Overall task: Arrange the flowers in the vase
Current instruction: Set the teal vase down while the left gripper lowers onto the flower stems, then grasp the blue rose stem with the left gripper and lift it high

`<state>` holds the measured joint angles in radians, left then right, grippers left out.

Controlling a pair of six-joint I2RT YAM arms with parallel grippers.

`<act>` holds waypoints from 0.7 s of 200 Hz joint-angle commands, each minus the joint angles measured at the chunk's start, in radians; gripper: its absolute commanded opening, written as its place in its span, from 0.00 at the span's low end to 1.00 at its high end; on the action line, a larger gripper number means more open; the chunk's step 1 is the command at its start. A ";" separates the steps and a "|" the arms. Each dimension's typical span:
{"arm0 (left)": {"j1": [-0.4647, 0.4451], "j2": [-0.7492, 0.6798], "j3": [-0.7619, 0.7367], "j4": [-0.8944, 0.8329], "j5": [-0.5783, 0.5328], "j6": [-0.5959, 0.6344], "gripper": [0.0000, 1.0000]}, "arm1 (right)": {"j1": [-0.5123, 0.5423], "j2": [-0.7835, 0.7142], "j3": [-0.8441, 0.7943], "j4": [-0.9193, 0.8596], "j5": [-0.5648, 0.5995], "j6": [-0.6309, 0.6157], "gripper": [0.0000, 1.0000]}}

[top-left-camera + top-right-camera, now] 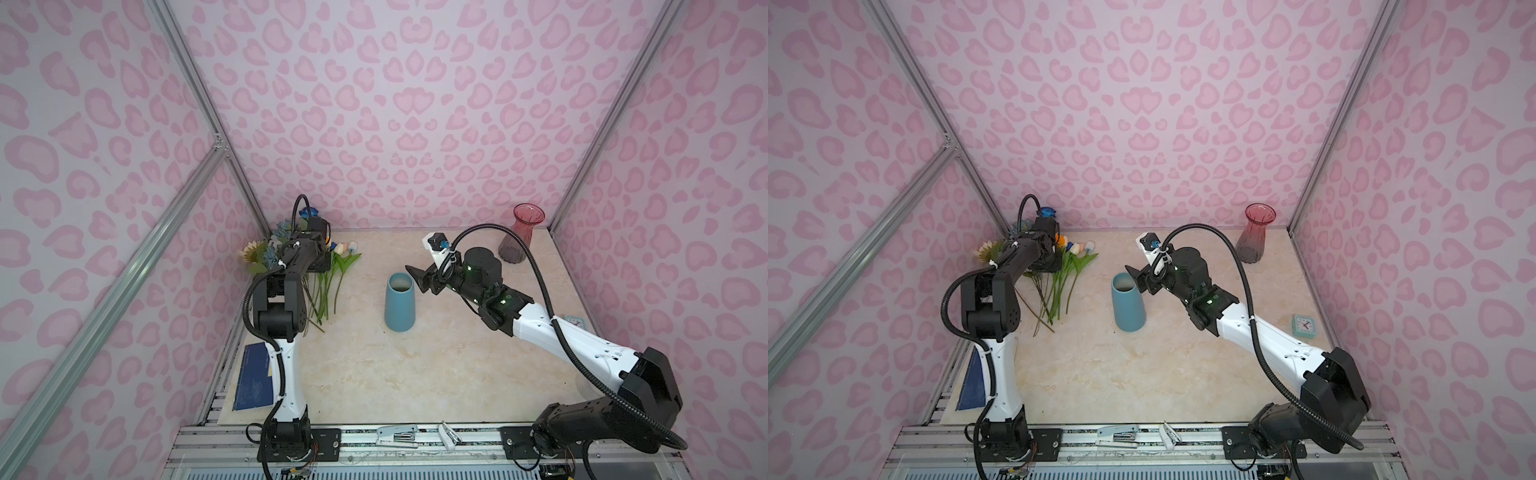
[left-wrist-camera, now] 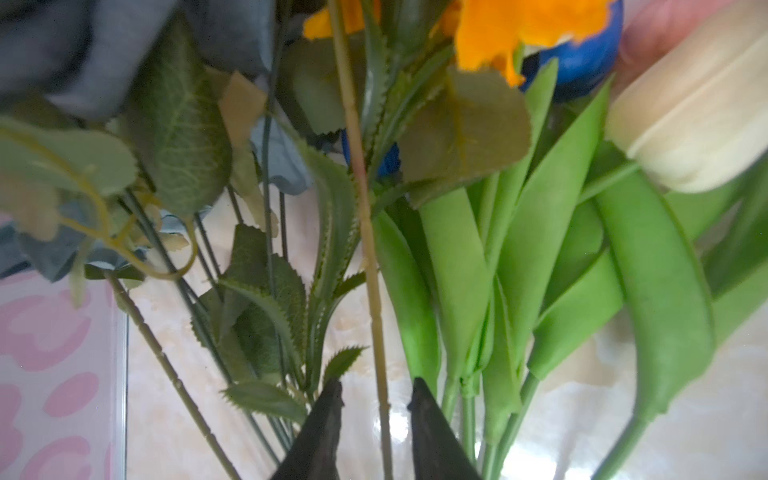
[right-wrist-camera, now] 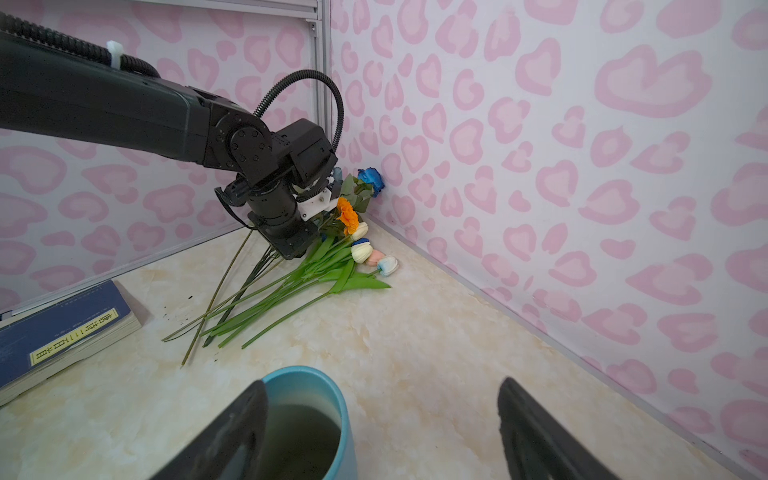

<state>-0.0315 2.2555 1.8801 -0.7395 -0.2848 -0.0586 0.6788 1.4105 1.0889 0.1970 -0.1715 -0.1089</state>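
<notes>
Two hands are deployed. Nearest, the blue vase [image 1: 400,305] stands upright on the surface [image 1: 415,374], the right hand [image 1: 415,279] spread wide beside its rim. Farther back, the flowers [image 3: 332,266] are heaped in the left corner. The left hand [image 2: 377,384], parted around one pale stem [image 2: 365,232], should be closed squarely, neighbouring stems excluded.

Soft, even light is given from above; only faint shadows are cast on the cream marble-patterned table [image 1: 374,374], and the corners of both top views are darkened a little. In the left wrist view the dusty-blue fabric rose petals [image 2: 62,50] are blurred, and a glare patch is seen on the table. In the right wrist view the black fingers [image 3: 224,436] of the right gripper [image 3: 381,386] are out of focus
</notes>
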 commanded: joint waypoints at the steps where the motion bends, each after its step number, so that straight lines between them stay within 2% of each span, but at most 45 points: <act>1: 0.002 0.018 0.016 -0.020 -0.003 0.006 0.28 | -0.002 -0.002 -0.009 0.040 0.007 -0.010 0.86; 7: 0.003 0.021 0.016 -0.018 -0.004 0.008 0.27 | -0.003 -0.002 -0.011 0.044 0.007 -0.011 0.86; 21: 0.005 0.030 0.023 -0.026 -0.014 0.005 0.16 | -0.002 -0.005 -0.019 0.053 0.010 -0.009 0.86; 47: 0.007 0.018 0.020 -0.027 -0.022 0.000 0.03 | -0.002 -0.004 -0.018 0.046 0.016 -0.014 0.86; 96: 0.005 -0.129 -0.044 -0.023 -0.022 -0.034 0.03 | -0.002 0.008 -0.017 0.054 0.012 -0.008 0.86; 140: -0.010 -0.342 -0.175 0.011 0.042 -0.086 0.03 | -0.002 0.020 -0.013 0.071 0.012 -0.007 0.86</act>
<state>-0.0326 2.0056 1.7576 -0.7536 -0.2836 -0.1009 0.6777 1.4197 1.0737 0.2253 -0.1581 -0.1192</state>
